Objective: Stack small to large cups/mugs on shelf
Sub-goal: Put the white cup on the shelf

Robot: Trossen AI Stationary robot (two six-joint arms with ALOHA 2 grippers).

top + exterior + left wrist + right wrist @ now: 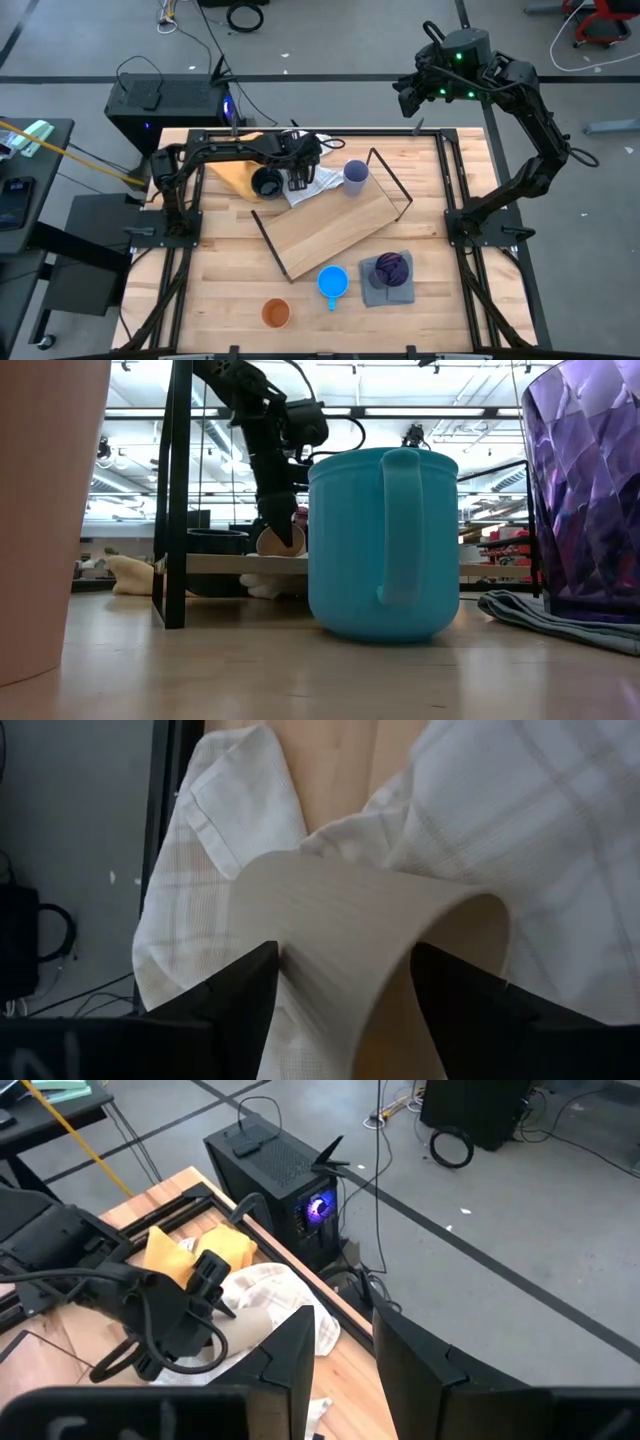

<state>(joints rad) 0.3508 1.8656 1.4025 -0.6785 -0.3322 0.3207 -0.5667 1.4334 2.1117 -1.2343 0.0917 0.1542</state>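
High view pictures showed the left gripper [300,178] reaching across the far part of the table [225,270], just beyond the far left corner of the shelf [330,226]. Its jaws were closing on the beige cup [360,950], as the left wrist view made plain: a dark finger [235,995] was on each side of the cup's wall, with the white cloth [520,830] spread beneath. In the low view the beige cup [280,540] lay on its side, and had yet to be picked off the cloth for carrying to the board.

The shelf lay slantwise across the middle of the table, its black wire frame standing up at both ends. The lavender cup [355,176] stood at its far edge, apparently on the cloth rather than on the board, though this could not be told for certain. The dark navy mug [267,183] sat beside the left gripper, next to the yellow cloth [232,172]. Near the front, well apart from the shelf, were the orange cup [275,313], the blue mug [333,282] and the purple cup [392,267], the last resting on the grey cloth [388,290]. No cup was yet nested in another, so the stacking was judged barely begun.

The right gripper [340,1365] waited high beyond the far right corner of the table, its jaws narrowly apart and holding nothing.
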